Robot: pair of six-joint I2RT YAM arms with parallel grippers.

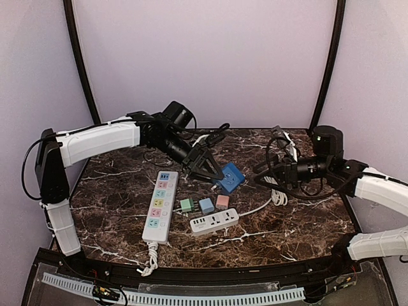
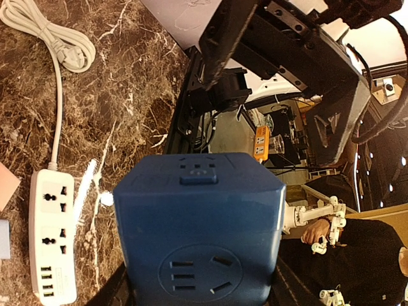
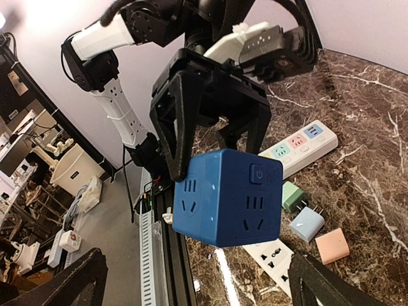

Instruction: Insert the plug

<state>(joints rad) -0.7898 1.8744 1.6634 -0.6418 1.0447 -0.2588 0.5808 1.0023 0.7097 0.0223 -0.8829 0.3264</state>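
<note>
Left claw (image 1: 211, 169): clamped on blue plastic cube socket (image 1: 229, 178).
Right claw (image 1: 260, 171): fingers wide apart.
Marking: power symbol on cube's button (image 3: 258, 173).
Facing: outlet face toward right claw.

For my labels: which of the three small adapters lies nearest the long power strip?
The green adapter, at the left end of the row beside the long power strip; the light blue adapter sits in the middle, the pink adapter farthest away.

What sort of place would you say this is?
Probably a robotics lab: a marble-patterned table boxed in by pale backdrop walls, a long power strip laid out, and cluttered benches beyond the edge.
</note>
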